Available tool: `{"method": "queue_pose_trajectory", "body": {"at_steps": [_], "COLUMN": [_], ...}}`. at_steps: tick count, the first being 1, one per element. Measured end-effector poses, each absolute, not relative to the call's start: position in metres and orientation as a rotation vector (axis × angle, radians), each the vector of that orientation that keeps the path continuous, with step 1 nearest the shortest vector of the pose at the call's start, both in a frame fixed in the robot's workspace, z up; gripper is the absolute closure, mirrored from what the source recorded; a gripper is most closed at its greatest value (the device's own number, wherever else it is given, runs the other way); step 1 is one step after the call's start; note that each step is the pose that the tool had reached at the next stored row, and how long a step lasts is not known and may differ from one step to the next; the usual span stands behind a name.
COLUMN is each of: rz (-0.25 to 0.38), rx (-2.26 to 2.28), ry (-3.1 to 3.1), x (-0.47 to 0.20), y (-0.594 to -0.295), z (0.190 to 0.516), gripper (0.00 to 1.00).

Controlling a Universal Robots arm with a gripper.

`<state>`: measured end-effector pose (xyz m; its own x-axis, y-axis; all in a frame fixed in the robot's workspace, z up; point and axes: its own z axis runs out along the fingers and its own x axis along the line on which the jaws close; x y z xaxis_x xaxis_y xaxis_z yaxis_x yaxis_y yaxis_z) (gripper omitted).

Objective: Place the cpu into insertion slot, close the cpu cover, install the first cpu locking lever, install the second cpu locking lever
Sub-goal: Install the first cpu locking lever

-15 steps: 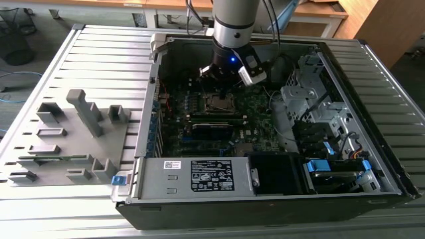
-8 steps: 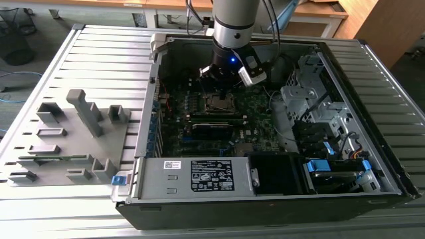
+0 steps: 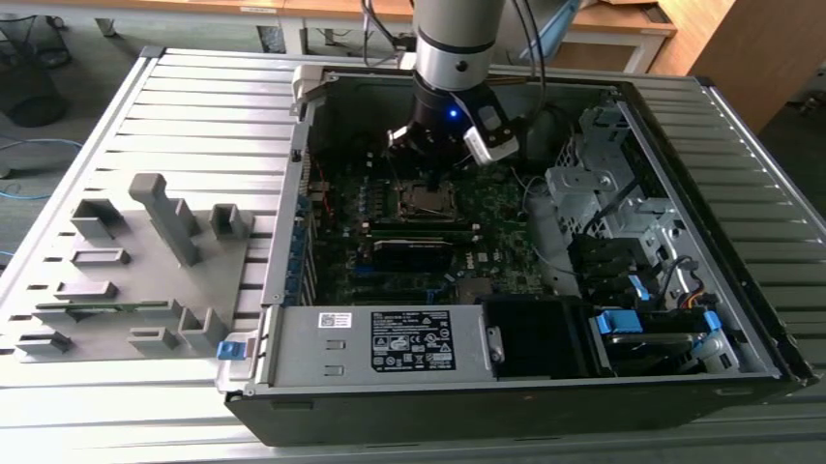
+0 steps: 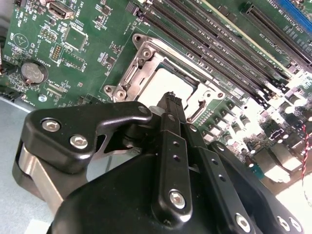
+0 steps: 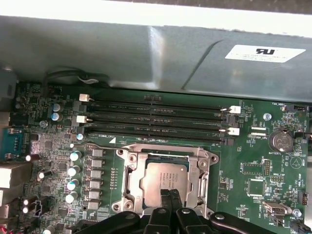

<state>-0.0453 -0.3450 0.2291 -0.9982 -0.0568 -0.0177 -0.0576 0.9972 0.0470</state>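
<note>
Hovering end effector (image 5: 169, 194), fingertips (image 5: 165, 200) together, over cpu (image 5: 163, 175) edge, cpu cover (image 5: 130, 171) flat around.

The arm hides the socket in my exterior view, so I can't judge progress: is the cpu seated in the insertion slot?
Observer: Yes. In the first wrist view the cpu lies flat in the insertion slot, silver top facing up.
Operator: Is the cpu cover down over it?
Observer: Yes. In the same view the cpu cover lies flat, framing the cpu through its opening.
Operator: And the fingers?
Observer: In the second wrist view the fingers are pressed together with nothing between them, tips over the cpu. I cannot tell whether they touch it.
</note>
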Motion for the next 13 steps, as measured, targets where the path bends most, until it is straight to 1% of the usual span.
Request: {"method": "queue_pose_trajectory", "body": {"at_steps": [13], "rz": [0.075], "rx": [-0.09], "ry": [3.123], "x": [-0.045], "y": [-0.345], "z": [0.246], "gripper": [0.89]}}
